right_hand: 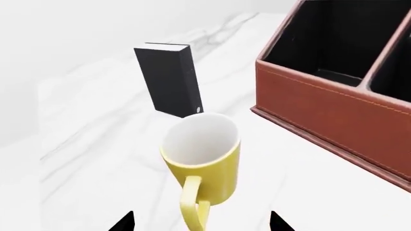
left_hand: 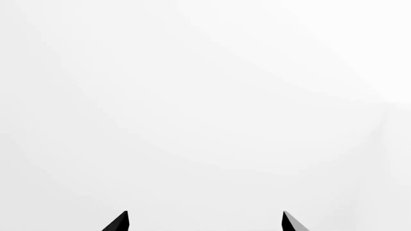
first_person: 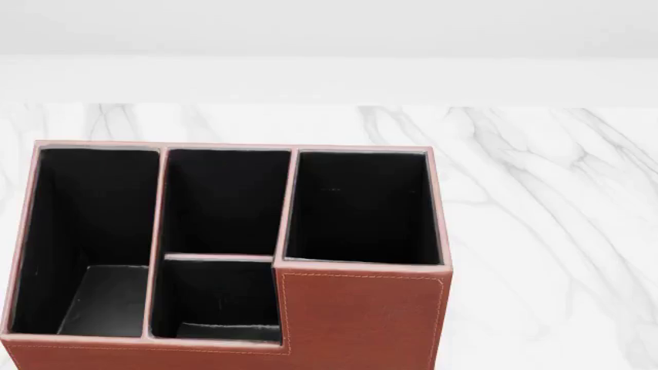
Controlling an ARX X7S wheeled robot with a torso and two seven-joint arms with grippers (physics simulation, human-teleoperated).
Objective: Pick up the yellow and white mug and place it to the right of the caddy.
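Mug (right_hand: 204, 161), yellow outside, white inside, stands handle-first before my spread right tool (right_hand: 202, 224); I should close squarely around the handle.

White marble tabletop (first_person: 535, 200) (grey veins) carries caddy (first_person: 360, 316), yellow and white mug (right_hand: 205, 161), black book (right_hand: 170, 79).

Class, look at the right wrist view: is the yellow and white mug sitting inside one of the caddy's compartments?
No. The yellow and white mug stands on the marble table, outside the caddy.
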